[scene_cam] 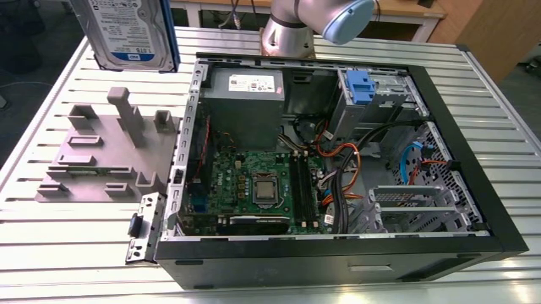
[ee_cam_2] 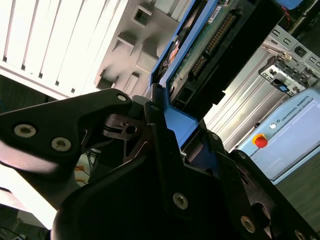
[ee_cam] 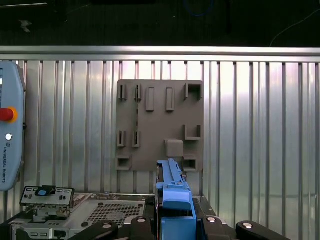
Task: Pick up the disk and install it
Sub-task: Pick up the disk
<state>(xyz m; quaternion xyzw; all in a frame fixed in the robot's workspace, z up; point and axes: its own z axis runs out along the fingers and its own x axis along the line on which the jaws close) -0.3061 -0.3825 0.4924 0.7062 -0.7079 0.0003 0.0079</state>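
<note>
The disk [scene_cam: 128, 31] hangs upright in the air above the table's far corner at the exterior view's left, its white-and-blue label facing the camera. In both wrist views my gripper [ee_cam: 175, 223] [ee_cam_2: 176, 136] is shut on the disk, with black fingers [ee_cam: 210, 221] pressed on each side of its blue rail [ee_cam: 173, 192]. The second wrist view shows the disk's circuit-board underside [ee_cam_2: 206, 44] and blue rail [ee_cam_2: 169, 62] running away from the fingers. Below the held disk lies the grey fixture plate [ee_cam: 160, 125].
An open computer case [scene_cam: 439, 158] lies on the slatted metal table [scene_cam: 50, 221], with motherboard [scene_cam: 253, 183], grey power supply [scene_cam: 245, 95] and a drive bay with a blue clip [scene_cam: 359, 85]. The grey fixture plate [scene_cam: 101, 158] sits beside the case. A pendant with a red button [ee_cam: 6, 114] rests nearby.
</note>
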